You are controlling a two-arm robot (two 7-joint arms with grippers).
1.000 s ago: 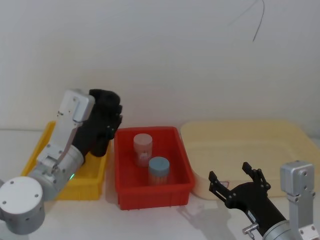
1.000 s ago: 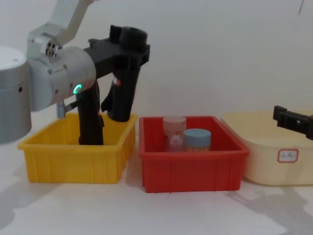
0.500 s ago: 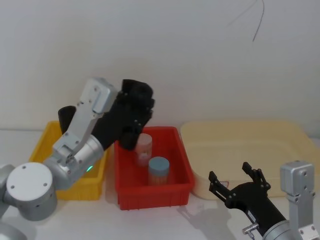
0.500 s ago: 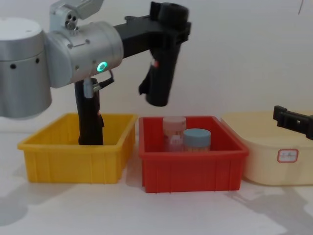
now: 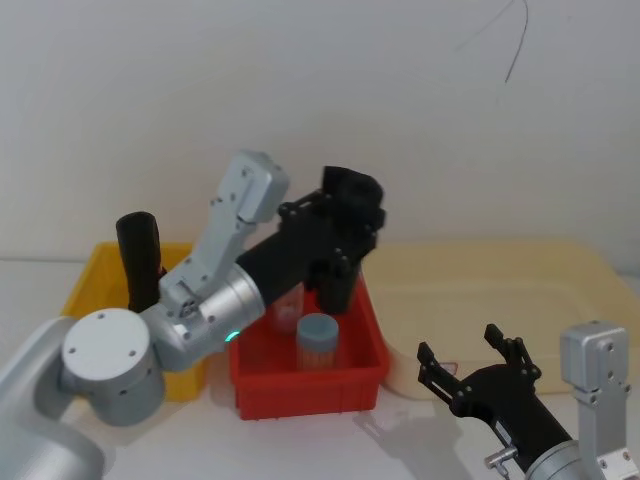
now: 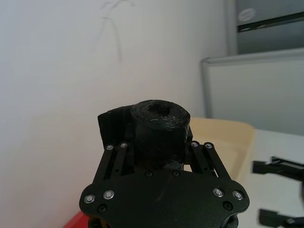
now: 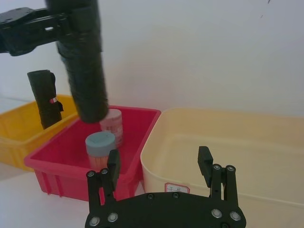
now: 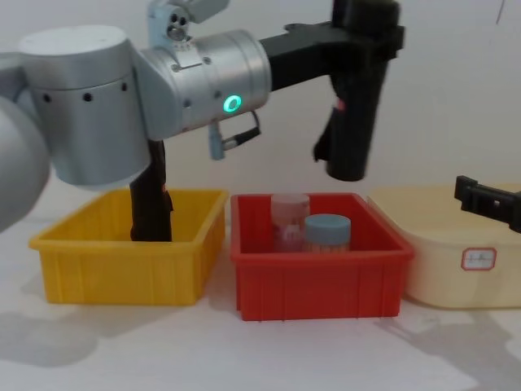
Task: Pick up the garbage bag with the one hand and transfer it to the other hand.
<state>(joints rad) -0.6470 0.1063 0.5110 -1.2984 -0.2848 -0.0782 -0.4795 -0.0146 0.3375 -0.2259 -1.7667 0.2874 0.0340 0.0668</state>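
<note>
The garbage bag (image 8: pixel 352 114), a black roll with a small red mark, hangs upright above the right part of the red bin (image 8: pixel 317 285). My left gripper (image 8: pixel 366 37) is shut on its upper end. In the head view the same garbage bag (image 5: pixel 338 272) sits below the left gripper (image 5: pixel 345 212). The left wrist view looks down onto the garbage bag's (image 6: pixel 159 126) top between the jaws. My right gripper (image 5: pixel 458 345) is open and empty, low at the front right beside the cream tub (image 5: pixel 500 280). From the right gripper (image 7: pixel 159 156), the garbage bag (image 7: pixel 85 66) is ahead and higher.
In the red bin stand a pink jar (image 8: pixel 290 213) and a blue-lidded jar (image 8: pixel 327 232). The yellow bin (image 8: pixel 122 273) on the left holds another black roll (image 8: pixel 151 195). The cream tub (image 8: pixel 456 269) lies on the right. A white wall is close behind.
My left arm has lifted the roll out of the yellow bin and swung it right, to above the red bin. The right gripper has not moved.
</note>
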